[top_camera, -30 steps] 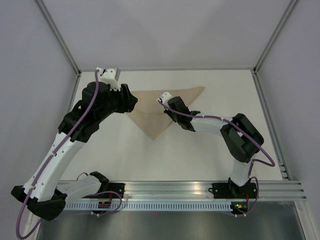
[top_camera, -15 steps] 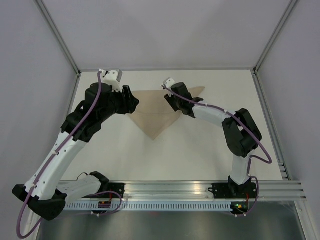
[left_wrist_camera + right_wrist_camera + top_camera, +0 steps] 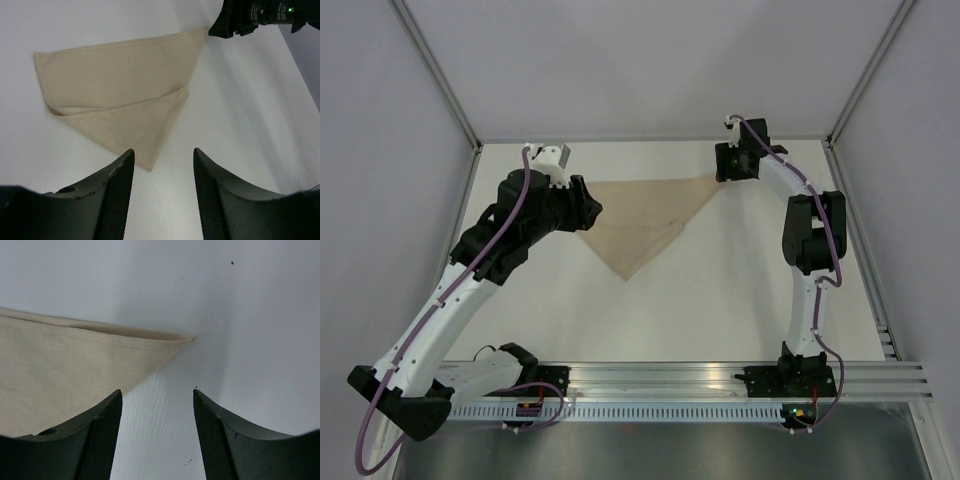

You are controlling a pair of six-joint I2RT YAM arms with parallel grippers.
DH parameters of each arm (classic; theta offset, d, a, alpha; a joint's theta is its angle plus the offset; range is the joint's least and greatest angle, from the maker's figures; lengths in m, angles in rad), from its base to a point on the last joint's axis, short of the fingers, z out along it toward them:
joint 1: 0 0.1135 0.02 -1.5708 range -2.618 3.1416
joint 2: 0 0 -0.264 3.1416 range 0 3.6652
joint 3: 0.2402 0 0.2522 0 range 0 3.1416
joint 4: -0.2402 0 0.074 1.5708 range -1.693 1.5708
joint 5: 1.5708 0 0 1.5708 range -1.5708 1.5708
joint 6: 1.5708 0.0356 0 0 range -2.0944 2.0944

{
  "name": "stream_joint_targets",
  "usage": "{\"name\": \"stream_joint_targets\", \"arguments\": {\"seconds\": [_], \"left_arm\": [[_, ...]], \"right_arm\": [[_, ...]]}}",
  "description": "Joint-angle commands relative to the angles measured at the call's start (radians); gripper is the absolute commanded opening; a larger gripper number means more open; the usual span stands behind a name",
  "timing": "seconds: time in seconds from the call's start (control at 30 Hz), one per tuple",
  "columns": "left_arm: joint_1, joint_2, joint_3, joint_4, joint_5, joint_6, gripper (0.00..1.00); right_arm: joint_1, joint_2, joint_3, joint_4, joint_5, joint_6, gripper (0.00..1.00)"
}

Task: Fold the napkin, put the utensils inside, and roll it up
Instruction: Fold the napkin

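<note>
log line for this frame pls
napkin: folded to triangle, flat | left gripper: open, empty, at left corner | right gripper: open, empty, at right corner | fork: not in view

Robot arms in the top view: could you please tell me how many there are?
2. The left arm reaches to the left corner of the napkin; the right arm stretches to its far right corner. None appears hidden.

The napkin (image 3: 640, 215) is matt tan cloth, finely woven, with stitched hems. The table (image 3: 740, 290) under it looks smooth, white and dull. The left fingers (image 3: 117, 200) are black, their inner faces finely cross-hatched. At 6 o'clock, a brushed-metal rail (image 3: 670, 373).
</note>
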Motion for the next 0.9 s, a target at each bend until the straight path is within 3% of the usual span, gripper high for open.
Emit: {"name": "stream_joint_targets", "arguments": {"seconds": [0.0,0.27,0.57,0.67,0.87], "left_arm": [[-0.002,0.001,-0.003,0.025,0.026,-0.103,0.56],[-0.002,-0.002,-0.017,0.028,0.019,-0.101,0.56],[-0.002,-0.019,-0.031,0.025,0.012,-0.101,0.56],[-0.002,-0.023,-0.033,0.027,0.012,-0.100,0.56],[-0.002,-0.034,-0.033,0.019,0.012,-0.104,0.56]], "right_arm": [[-0.038,0.064,0.087,-0.122,-0.154,0.124,0.65],[-0.110,0.171,0.136,-0.082,-0.309,0.230,0.65],[-0.132,0.234,0.147,-0.028,-0.375,0.321,0.64],[-0.132,0.245,0.142,-0.007,-0.374,0.350,0.61],[-0.135,0.263,0.134,0.040,-0.389,0.402,0.43]]}}
